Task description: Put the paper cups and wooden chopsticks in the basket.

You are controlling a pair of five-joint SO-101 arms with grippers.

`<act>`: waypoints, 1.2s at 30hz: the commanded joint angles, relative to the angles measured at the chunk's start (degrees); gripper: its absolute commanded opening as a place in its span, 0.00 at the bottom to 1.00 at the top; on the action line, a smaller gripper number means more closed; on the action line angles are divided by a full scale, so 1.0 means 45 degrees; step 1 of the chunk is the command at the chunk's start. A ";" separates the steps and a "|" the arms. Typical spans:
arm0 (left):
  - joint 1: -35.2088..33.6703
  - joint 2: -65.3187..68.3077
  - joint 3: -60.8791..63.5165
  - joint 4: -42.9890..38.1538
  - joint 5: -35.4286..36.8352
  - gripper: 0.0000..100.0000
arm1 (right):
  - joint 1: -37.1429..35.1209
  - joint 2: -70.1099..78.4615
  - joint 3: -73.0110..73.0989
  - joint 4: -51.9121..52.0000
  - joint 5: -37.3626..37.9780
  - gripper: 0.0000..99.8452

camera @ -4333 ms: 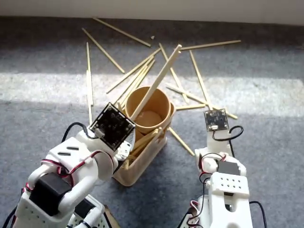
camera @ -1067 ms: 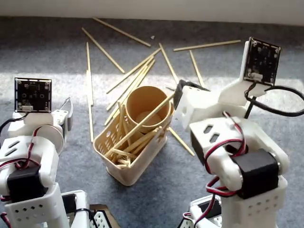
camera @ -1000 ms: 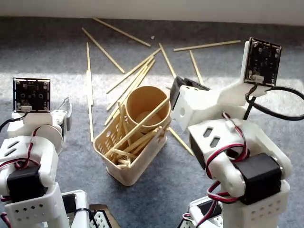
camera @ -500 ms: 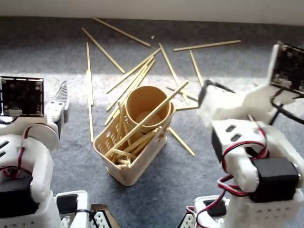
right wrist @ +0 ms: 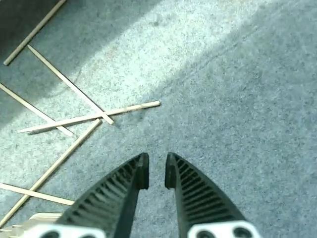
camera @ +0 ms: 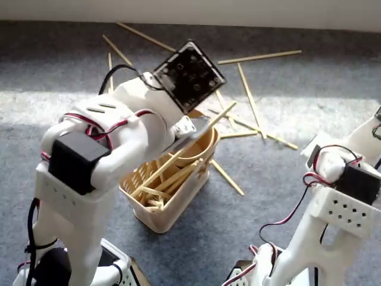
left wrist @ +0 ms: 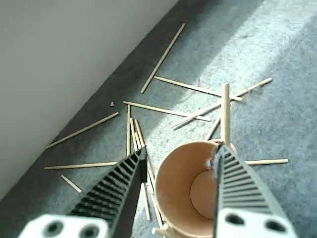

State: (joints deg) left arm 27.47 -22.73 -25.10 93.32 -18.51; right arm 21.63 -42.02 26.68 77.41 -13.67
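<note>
Paper cup (left wrist: 188,198): one, in the one basket (camera: 161,217).
Left hand (left wrist: 180,150) gapes over it; right hand (right wrist: 156,156) barely parted, empty; at least seven chopsticks (camera: 259,57) loose.

Bare grey carpeted table (camera: 268,179) lay open between tan slatted plastic basket (camera: 166,223) and white right arm (camera: 342,190), white left arm (camera: 113,134) overhung the basket's mouth, loose wooden chopsticks (camera: 249,95) littered the far side.

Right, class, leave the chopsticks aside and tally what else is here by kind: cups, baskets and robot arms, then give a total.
cup: 1 in view
basket: 1
arms: 2, the left arm and the right arm
Total: 4
</note>
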 commanded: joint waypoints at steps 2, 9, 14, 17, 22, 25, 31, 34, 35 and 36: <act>0.0244 0.0713 -0.1612 0.1621 -0.0703 0.24 | 0.0049 -0.0107 0.2842 -0.2432 0.0195 0.07; -0.0713 -0.0850 -0.0107 0.1700 -0.1211 0.24 | 0.0049 -0.0107 0.3311 -0.2647 0.0195 0.07; -0.1123 -0.2374 0.1182 0.1700 -0.1446 0.24 | 0.0068 -0.0107 0.3839 -0.2745 0.0195 0.07; -0.1026 -0.3038 0.2237 0.1661 -0.1407 0.24 | -0.0166 -0.0107 0.4327 -0.2901 0.0195 0.07; 0.0049 -0.3096 0.3194 0.1172 -0.0840 0.24 | -0.0674 -0.0107 0.5187 -0.3683 0.0195 0.07; 0.0479 -0.3077 0.3253 0.1035 -0.0684 0.24 | -0.0830 -0.0107 0.5402 -0.3819 0.0195 0.07; 0.0479 -0.3057 0.3643 0.1035 -0.0684 0.24 | -0.0830 -0.0107 0.5402 -0.3780 0.0195 0.07; 0.0479 -0.3057 0.4913 0.0156 -0.0684 0.24 | -0.0830 -0.0107 0.5402 -0.3741 0.0195 0.07; 0.0479 -0.3096 0.5324 -0.0293 -0.0684 0.24 | -0.0830 -0.0107 0.5402 -0.3741 0.0195 0.07; 0.0479 -0.3136 0.5656 -0.0703 -0.0684 0.24 | -0.0830 -0.0107 0.5402 -0.3741 0.0195 0.07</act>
State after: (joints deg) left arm 29.05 -35.82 -2.77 94.81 -22.11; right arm 18.55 -42.02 51.30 61.41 -13.49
